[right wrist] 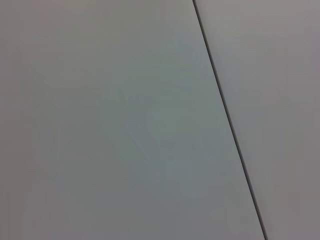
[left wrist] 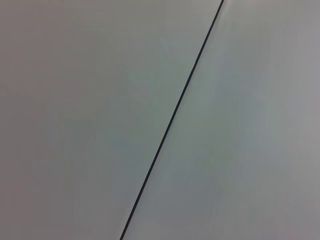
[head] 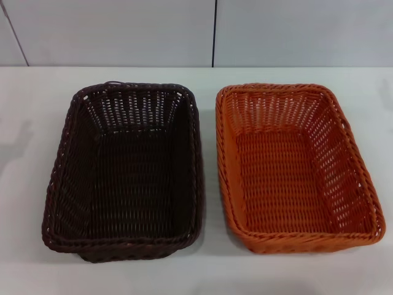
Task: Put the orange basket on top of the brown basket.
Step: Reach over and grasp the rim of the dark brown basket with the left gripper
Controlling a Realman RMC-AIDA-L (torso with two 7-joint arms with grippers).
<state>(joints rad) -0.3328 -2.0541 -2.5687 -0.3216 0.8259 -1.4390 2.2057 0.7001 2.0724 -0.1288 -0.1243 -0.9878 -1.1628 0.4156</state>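
Brown basket: dark brown rectangular woven basket (head: 123, 172), left on white table (head: 209, 270).
Orange basket: bright orange rectangular woven basket (head: 295, 169), just beside, apart.
Grippers: neither visible; opening unknown.

Looks like a lab or test room: bare white tabletop (head: 209, 270), plain pale panelled wall (head: 123, 31) with dark seams.

white table (head: 37, 184), pale panelled wall (head: 123, 31)

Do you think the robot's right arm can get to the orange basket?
Probably yes: the orange basket sits open on the robot's right, apart from the brown basket, nothing on it. The right arm itself is out of sight.
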